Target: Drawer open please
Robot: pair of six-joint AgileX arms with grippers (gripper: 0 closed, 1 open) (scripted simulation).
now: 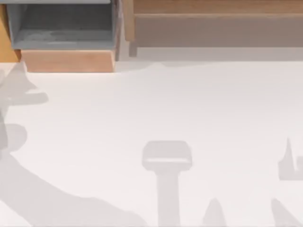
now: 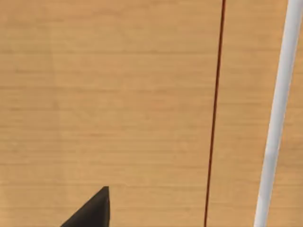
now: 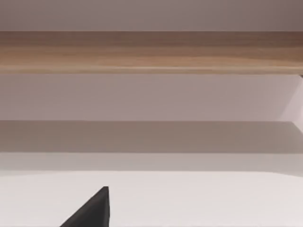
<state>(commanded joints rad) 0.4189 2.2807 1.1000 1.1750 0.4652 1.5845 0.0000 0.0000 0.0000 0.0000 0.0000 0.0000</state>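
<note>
- An open cabinet compartment sits at the far left of the top view, at the far edge of the floor (image 1: 156, 109); its inside is open to the camera above
- Its inner walls and floor are flat grey, the floor a little paler along the near side; nothing lies in it
- Its base (image 1: 66, 60) is a plain slab of light wood, reddish-tan, running under the near edge of the grey box and facing the middle of the floor
- Just right of the compartment a narrow wooden leg (image 1: 129, 23) stands; beyond it a long wooden beam runs to the right edge, with open space and shadow under it
- The floor is white, crossed by soft grey shadows at the left, the near middle and the near right
- In the left wrist view the left gripper (image 2: 92, 213) shows as one black tip close before a pale wood panel (image 2: 109, 94) with level grain; a thin dark red line (image 2: 214, 118) runs down the panel, and a white bar (image 2: 277, 118) slants beside it; how wide this gripper stands cannot be judged
- In the right wrist view the right gripper (image 3: 92, 213) shows as one black tip over the white floor, facing the wooden beam; its spread cannot be judged either
</note>
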